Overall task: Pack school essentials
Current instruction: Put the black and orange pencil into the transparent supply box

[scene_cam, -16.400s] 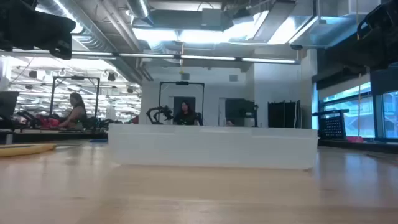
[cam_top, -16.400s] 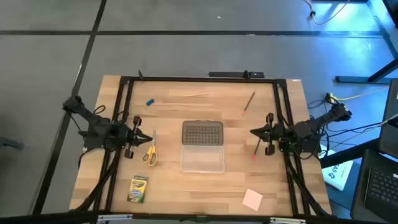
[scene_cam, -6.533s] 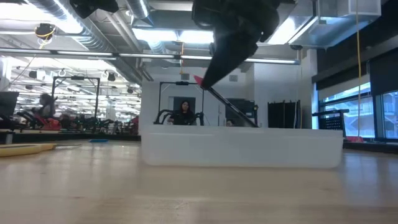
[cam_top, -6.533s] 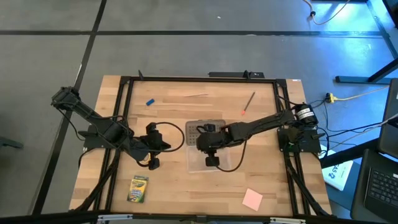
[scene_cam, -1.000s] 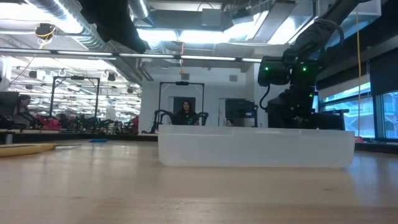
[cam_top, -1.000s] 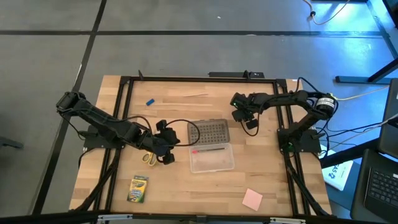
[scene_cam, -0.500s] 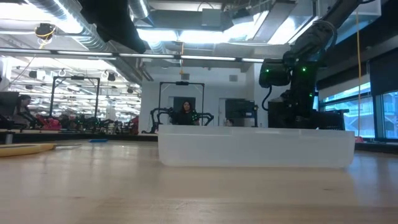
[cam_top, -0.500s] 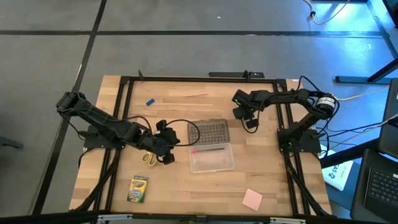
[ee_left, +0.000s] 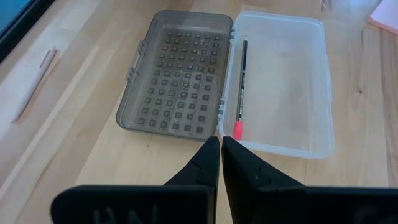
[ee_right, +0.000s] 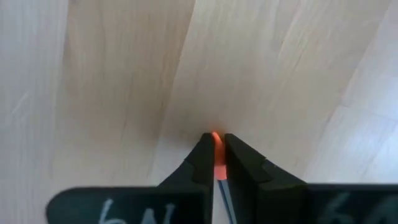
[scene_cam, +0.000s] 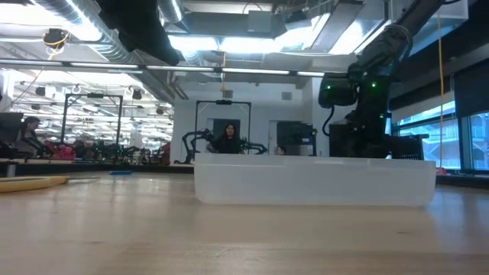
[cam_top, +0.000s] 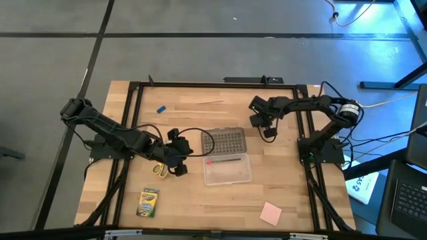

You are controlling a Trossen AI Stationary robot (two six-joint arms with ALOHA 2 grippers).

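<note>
Right gripper (ee_right: 215,149) newly shut on pencil (ee_right: 216,167).

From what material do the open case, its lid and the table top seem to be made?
The case: likely clear plastic with a frosted finish; the wood shows dimly through it. Its lid: smoky grey translucent plastic, probably moulded, with rows of small square marks that may be holes or dimples. The table top: pale wood, matte, with visible grain and plank seams.

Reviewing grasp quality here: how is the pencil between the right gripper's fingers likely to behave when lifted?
The pencil looks thin and stiff, so probably light. The right gripper pinches it near its orange tip, so it may pivot or droop. If released onto the table, it would likely roll.
</note>
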